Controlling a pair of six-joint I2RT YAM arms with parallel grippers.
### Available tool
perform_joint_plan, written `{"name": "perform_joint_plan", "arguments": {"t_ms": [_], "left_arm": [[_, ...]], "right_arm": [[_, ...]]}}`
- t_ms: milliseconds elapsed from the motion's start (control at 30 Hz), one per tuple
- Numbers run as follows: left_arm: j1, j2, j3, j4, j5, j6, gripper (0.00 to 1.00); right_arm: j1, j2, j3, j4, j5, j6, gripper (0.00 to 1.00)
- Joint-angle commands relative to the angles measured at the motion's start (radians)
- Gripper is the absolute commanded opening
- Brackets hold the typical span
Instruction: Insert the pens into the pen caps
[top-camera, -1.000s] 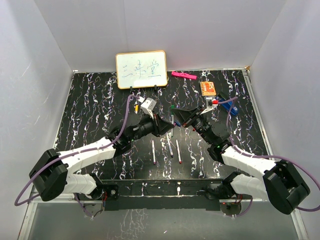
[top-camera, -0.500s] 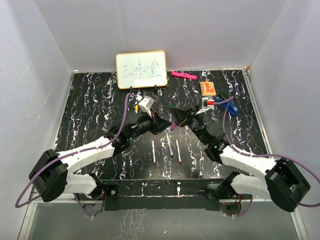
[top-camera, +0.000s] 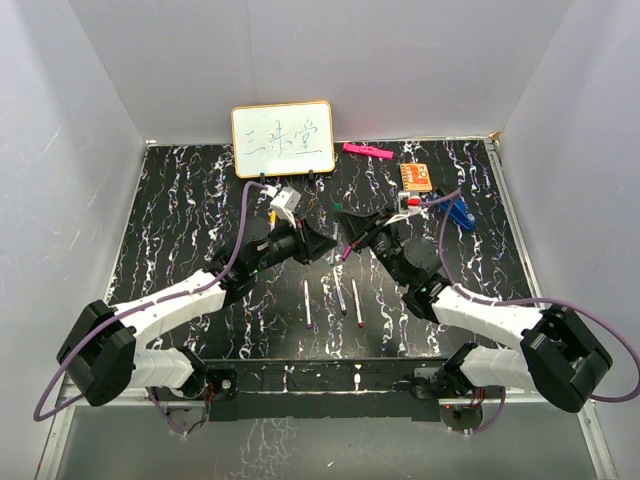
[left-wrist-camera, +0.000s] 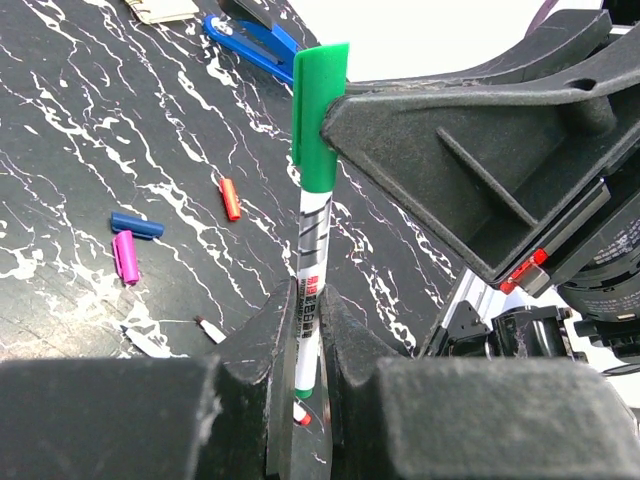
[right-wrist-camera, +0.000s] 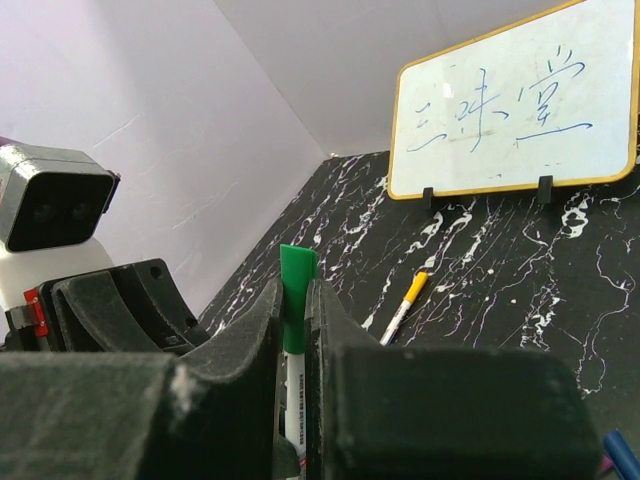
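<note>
Pen (left-wrist-camera: 310, 260), white barrel, is held up off the table (left-wrist-camera: 100, 120) between the two grippers near the table's middle. Its top end sits inside the green cap (left-wrist-camera: 318, 110), so that cap has a pen in it. Left gripper (left-wrist-camera: 308, 312) is clamped tight on the pen's lower barrel, a finger on each side. Right gripper (right-wrist-camera: 295, 300) is pinched closed on the green cap, with the cap top poking above the fingers.

Red cap (left-wrist-camera: 230, 198), blue cap (left-wrist-camera: 137, 225) and purple cap (left-wrist-camera: 125, 257) lie loose on the table, blue and purple just beside each other. Three more pens (top-camera: 341, 298) lie side by side nearer the arm bases. A yellow-ended pen (right-wrist-camera: 405, 300) lies below the whiteboard (right-wrist-camera: 515, 110).
</note>
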Motion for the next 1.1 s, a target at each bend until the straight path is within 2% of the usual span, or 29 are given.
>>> {"name": "perform_joint_plan", "arguments": {"t_ms": [0,33,67,100,133,167,267,367,500,567,667,733,767,800,867,933,1067], "left_arm": [[0.046,-0.054,0.08,0.25,-0.085,-0.017,0.0],[0.046,-0.054,0.07,0.239,-0.079,-0.022,0.0],[0.045,-0.054,0.059,0.226,-0.071,-0.025,0.0],[0.046,-0.056,0.043,0.208,-0.068,-0.026,0.0],[0.046,-0.059,0.031,0.186,-0.067,-0.026,0.0],[0.046,-0.062,0.017,0.161,-0.065,-0.026,0.0],[0.046,-0.074,-0.024,0.064,-0.072,-0.01,0.0],[0.05,-0.063,-0.052,-0.07,-0.103,0.02,0.0],[0.107,-0.018,-0.08,-0.182,-0.119,-0.006,0.0],[0.137,0.015,-0.062,-0.224,-0.131,-0.01,0.0],[0.169,0.09,0.02,-0.315,-0.171,0.021,0.0],[0.195,0.153,0.085,-0.374,-0.174,0.05,0.0],[0.21,0.182,0.117,-0.399,-0.166,0.059,0.0],[0.228,0.214,0.161,-0.429,-0.163,0.066,0.0],[0.261,0.274,0.226,-0.491,-0.161,0.081,0.0],[0.284,0.326,0.276,-0.541,-0.173,0.094,0.0],[0.31,0.423,0.351,-0.6,-0.222,0.097,0.0]], "right_arm": [[0.053,0.041,0.018,-0.22,-0.083,-0.021,0.0],[0.054,0.043,0.04,-0.227,-0.069,-0.03,0.04],[0.053,0.045,0.06,-0.229,-0.061,-0.043,0.14],[0.052,0.047,0.084,-0.233,-0.052,-0.057,0.28],[0.053,0.047,0.109,-0.241,-0.034,-0.073,0.47],[0.053,0.044,0.133,-0.248,-0.017,-0.089,0.58],[0.052,0.021,0.192,-0.269,0.056,-0.126,0.75],[0.047,-0.031,0.211,-0.274,0.108,-0.148,0.8],[0.045,-0.118,0.195,-0.291,0.165,-0.167,0.82],[0.043,-0.143,0.205,-0.361,0.221,-0.156,0.81],[0.043,-0.125,0.292,-0.571,0.357,-0.105,0.82],[0.041,-0.073,0.37,-0.774,0.448,-0.048,0.84],[0.039,-0.037,0.41,-0.867,0.474,-0.025,0.95],[0.039,-0.002,0.449,-0.977,0.488,-0.005,0.98],[0.037,0.065,0.496,-1.086,0.49,0.021,0.98],[0.038,0.099,0.501,-1.12,0.484,0.046,0.98],[0.038,0.093,0.444,-1.058,0.448,0.055,0.98]]}}
